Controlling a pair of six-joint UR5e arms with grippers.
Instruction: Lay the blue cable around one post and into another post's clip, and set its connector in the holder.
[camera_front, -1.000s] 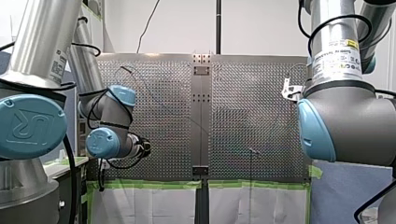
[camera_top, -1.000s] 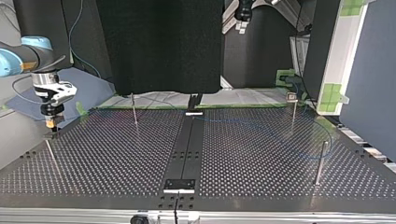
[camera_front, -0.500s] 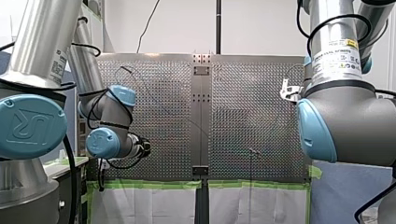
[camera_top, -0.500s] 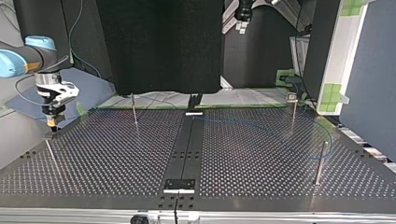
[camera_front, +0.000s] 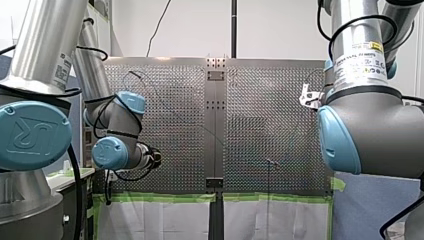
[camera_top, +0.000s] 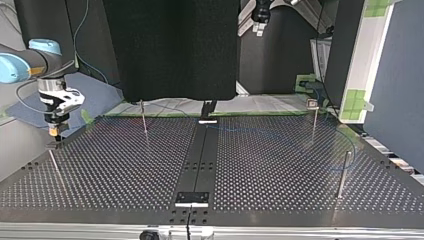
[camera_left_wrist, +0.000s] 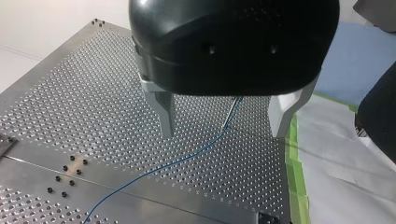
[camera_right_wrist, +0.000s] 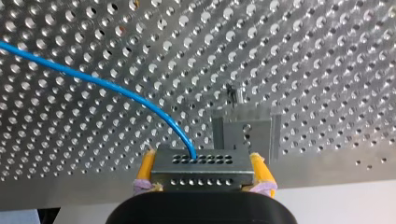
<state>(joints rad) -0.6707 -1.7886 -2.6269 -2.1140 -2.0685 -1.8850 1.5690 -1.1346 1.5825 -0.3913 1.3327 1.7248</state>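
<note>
1. The right gripper (camera_right_wrist: 201, 162), with its yellow pads, is clamped on the grey perforated metal connector (camera_right_wrist: 201, 176). The thin blue cable (camera_right_wrist: 93, 80) leaves the connector's front face and curves away to one side.
2. Over the last second this gripper crept a little way in over the perforated metal table (camera_top: 280, 165), then all but stopped. Its height looks much the same.
3. The small grey metal holder (camera_right_wrist: 245, 135) now sits just ahead of the connector, slightly off to one side and not touching it. I'd judge this a fine line-up before seating the connector.
4. The left gripper (camera_left_wrist: 223, 135) hasn't budged. Its metal fingers are spread wide and hold nothing. The cable runs on the table beneath and between them, past what looks like a thin post (camera_left_wrist: 233, 112).
5. Whether the cable's routing is finished, I can't tell from here.
</note>
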